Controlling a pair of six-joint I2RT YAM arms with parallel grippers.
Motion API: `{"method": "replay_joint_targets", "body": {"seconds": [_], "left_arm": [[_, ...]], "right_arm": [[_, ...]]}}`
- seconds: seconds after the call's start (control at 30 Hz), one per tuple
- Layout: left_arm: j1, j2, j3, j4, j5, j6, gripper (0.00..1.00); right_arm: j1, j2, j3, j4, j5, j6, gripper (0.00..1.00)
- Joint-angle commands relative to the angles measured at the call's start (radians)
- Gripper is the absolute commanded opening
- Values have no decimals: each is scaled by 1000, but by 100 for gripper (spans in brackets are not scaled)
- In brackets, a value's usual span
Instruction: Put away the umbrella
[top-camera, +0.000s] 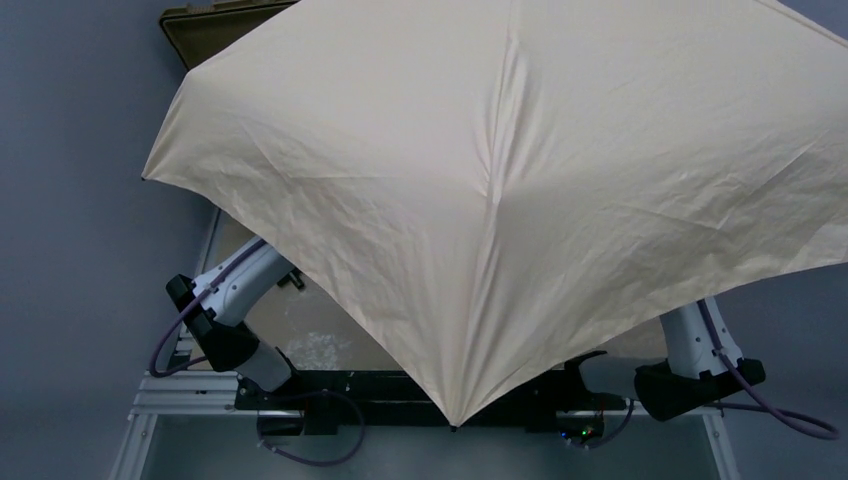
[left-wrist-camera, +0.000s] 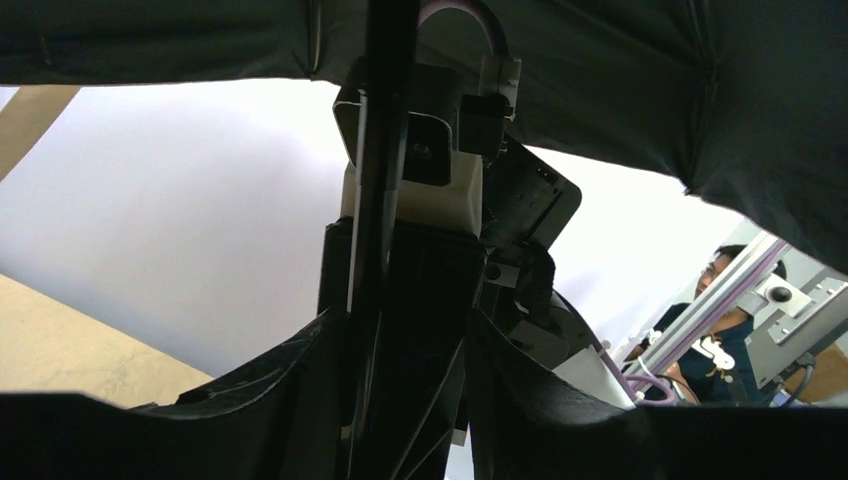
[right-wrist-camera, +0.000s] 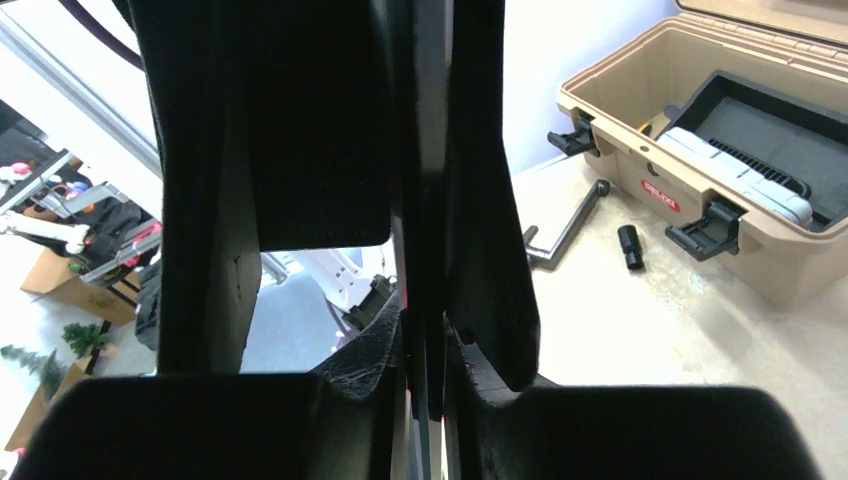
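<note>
1. Umbrella: fully open, canopy up. Spreads over most of the table and hides both grippers from above. Near tip overhangs the base rail between the two arms.
2. Left arm: elbow folded low at near left, forearm angled up and inward, vanishing under the canopy.
3. Right arm: rises at near right, goes under the canopy edge.
4. Left gripper: points up along the dark shaft under the canopy. Jaws part open, one finger on each side of the shaft. Contact with the shaft: cannot tell.
5. Right gripper: jaws almost closed, pinching the thin shaft between them, fingers running along it.
6. Case: lid up, at the table's far left, well apart from the right gripper. Metal rod lies on the table just in front of it.
</note>
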Motion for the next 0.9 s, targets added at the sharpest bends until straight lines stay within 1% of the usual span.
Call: {"method": "replay_joint_targets", "body": {"seconds": [0.0, 0.03, 0.1, 0.2, 0.33, 0.4, 0.43, 0.47, 0.5, 0.57, 0.63, 0.67, 0.7, 0.77, 0.8, 0.87], "left_arm": [[10, -14, 6, 159, -47, -101, 0], [15, -15, 8, 176, -44, -118, 0], [16, -17, 16, 177, -46, -123, 0], [16, -26, 19, 164, -46, -107, 0], [15, -42, 12, 99, -58, -48, 0], [16, -51, 4, 77, -72, -25, 6], [16, -53, 5, 63, -77, -8, 8], [16, -54, 9, 38, -83, 8, 7], [16, -55, 15, 24, -83, 28, 0], [16, -57, 15, 20, -81, 43, 0], [16, -65, -1, 57, -85, 32, 0], [17, -68, -13, 94, -87, 18, 0], [20, -73, -32, 134, -86, 4, 0], [32, -72, -53, 230, -81, -52, 0], [40, -70, -59, 280, -74, -82, 0], [50, -56, -60, 358, -55, -147, 0]], "right_arm": [[0, -48, -54, 177, -71, 50, 14], [-4, -51, -66, 200, -84, 76, 13], [-8, -52, -74, 220, -95, 94, 0], [-10, -50, -68, 230, -95, 108, 0], [-12, -46, -62, 233, -95, 120, 0], [-12, -46, -64, 234, -93, 121, 0], [-12, -46, -65, 232, -92, 120, 0], [-12, -47, -66, 230, -91, 118, 0], [-11, -46, -67, 228, -91, 115, 0], [-13, -46, -68, 224, -89, 109, 0], [-18, -46, -71, 230, -95, 102, 0], [-21, -46, -75, 238, -102, 105, 8], [-24, -48, -84, 257, -117, 114, 19], [-28, -54, -121, 325, -155, 179, 37], [-28, -59, -152, 408, -183, 220, 45], [-29, -69, -261, 619, -230, 418, 52]]}}
